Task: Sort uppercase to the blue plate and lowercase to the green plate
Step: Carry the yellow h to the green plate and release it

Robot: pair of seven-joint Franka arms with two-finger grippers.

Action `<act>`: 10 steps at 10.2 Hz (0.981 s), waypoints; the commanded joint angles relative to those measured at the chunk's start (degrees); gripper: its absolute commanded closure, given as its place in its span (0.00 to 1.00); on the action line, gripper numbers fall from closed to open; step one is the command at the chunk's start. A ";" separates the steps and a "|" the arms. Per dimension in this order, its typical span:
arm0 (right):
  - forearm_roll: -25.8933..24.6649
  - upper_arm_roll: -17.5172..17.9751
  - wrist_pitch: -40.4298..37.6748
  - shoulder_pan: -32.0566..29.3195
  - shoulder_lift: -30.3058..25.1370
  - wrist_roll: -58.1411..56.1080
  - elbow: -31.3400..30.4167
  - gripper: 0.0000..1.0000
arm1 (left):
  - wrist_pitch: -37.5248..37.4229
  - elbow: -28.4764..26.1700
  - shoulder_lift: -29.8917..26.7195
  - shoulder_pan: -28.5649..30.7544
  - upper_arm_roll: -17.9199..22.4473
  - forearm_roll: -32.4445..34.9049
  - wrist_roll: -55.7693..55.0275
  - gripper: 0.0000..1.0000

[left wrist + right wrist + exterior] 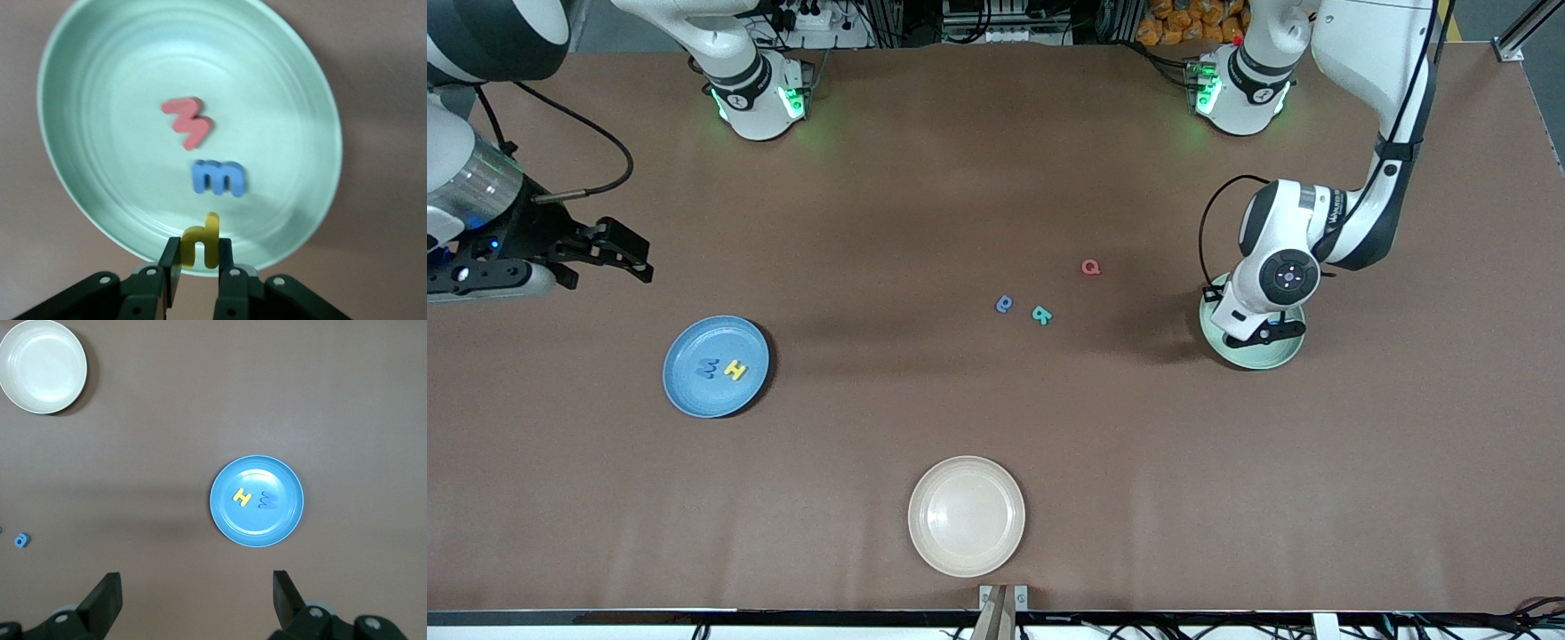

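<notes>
My left gripper [197,267] hangs over the green plate [93,80], fingers pinching the yellow h [200,241]; release comes next. My right gripper [197,600] waits, fingers wide, above the desk [996,178].

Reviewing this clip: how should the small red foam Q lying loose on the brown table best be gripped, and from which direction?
Probably straight down from above, gripper fingers pinching across opposite outer edges of the small red foam Q. It lies flat on the brown table, so only its thin rim offers faces to clamp, and it sits apart from the other loose letters.
</notes>
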 commanded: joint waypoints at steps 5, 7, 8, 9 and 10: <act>0.66 -0.69 -0.21 -0.13 1.22 0.16 1.20 0.00 | 0.45 1.87 -2.07 2.90 0.18 1.79 7.52 0.36; 0.04 -1.14 -0.38 -0.48 1.31 0.07 1.02 0.00 | 0.10 2.93 -3.03 3.51 1.06 1.79 9.82 0.23; 0.22 -1.05 -0.38 -1.70 0.96 -0.19 0.85 0.00 | 0.01 3.19 -4.78 4.13 1.06 1.79 10.26 0.19; 0.22 -1.05 -0.56 -1.71 0.70 -0.19 0.67 0.00 | -0.51 5.02 -5.67 4.22 1.24 1.79 10.61 0.18; 0.22 -1.05 -0.47 -1.71 0.52 -0.19 0.76 0.00 | -1.73 6.60 -6.63 4.48 1.24 1.71 10.88 0.17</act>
